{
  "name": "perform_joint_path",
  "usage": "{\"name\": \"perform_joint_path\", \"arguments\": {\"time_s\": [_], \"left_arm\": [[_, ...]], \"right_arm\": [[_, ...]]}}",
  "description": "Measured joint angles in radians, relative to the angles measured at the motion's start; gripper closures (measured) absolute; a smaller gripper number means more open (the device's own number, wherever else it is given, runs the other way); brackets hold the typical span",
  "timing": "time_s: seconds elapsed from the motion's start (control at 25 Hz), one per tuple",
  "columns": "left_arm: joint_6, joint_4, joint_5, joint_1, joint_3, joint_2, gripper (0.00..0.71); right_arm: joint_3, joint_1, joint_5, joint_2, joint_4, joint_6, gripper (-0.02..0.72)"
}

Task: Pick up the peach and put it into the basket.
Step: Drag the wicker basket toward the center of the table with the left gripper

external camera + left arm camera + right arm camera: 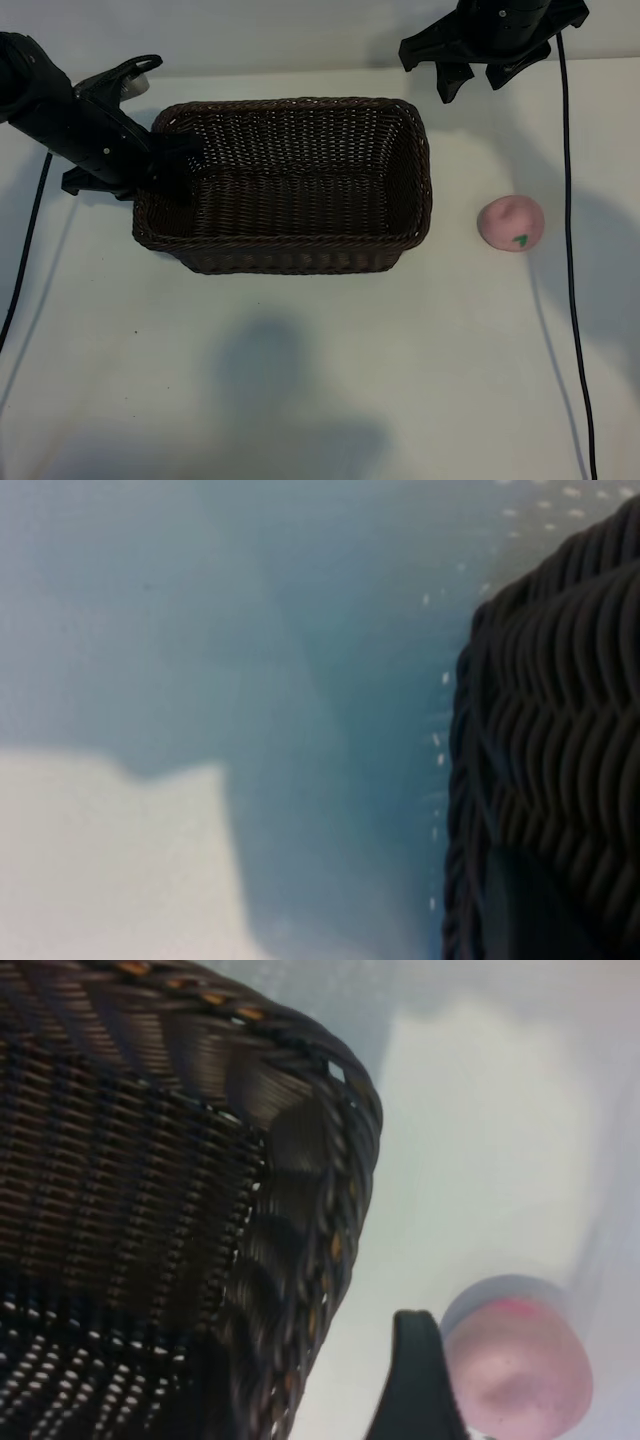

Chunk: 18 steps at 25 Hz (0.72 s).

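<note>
The peach, small, round and pale pink with a green leaf mark, lies on the white table to the right of the basket. The basket is large, dark brown and woven, and nothing lies inside it. My right gripper hangs open near the table's far edge, beyond the basket's far right corner and well back from the peach, holding nothing. In the right wrist view one of its fingers shows beside the peach and the basket's corner. My left gripper is at the basket's left rim; its wrist view shows the woven wall close up.
A black cable runs down the table just right of the peach. Another cable trails along the left side. Open white tabletop stretches in front of the basket.
</note>
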Motion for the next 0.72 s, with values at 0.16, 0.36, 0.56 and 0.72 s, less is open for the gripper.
{"name": "perform_joint_path", "arguments": {"time_s": [0.16, 0.36, 0.56, 0.72], "left_arm": [[-0.001, -0.022, 0.003, 0.000, -0.002, -0.001, 0.384], [-0.011, -0.026, 0.005, -0.001, -0.002, -0.006, 0.166], [-0.080, 0.070, 0.057, -0.001, -0.027, -0.039, 0.122], [-0.162, 0.180, 0.090, -0.001, -0.037, -0.086, 0.122]], "right_arm": [[0.000, 0.000, 0.000, 0.000, 0.000, 0.000, 0.192], [0.000, 0.000, 0.000, 0.000, 0.000, 0.000, 0.193], [0.000, 0.000, 0.000, 0.000, 0.000, 0.000, 0.192], [0.000, 0.000, 0.000, 0.000, 0.000, 0.000, 0.193]]}}
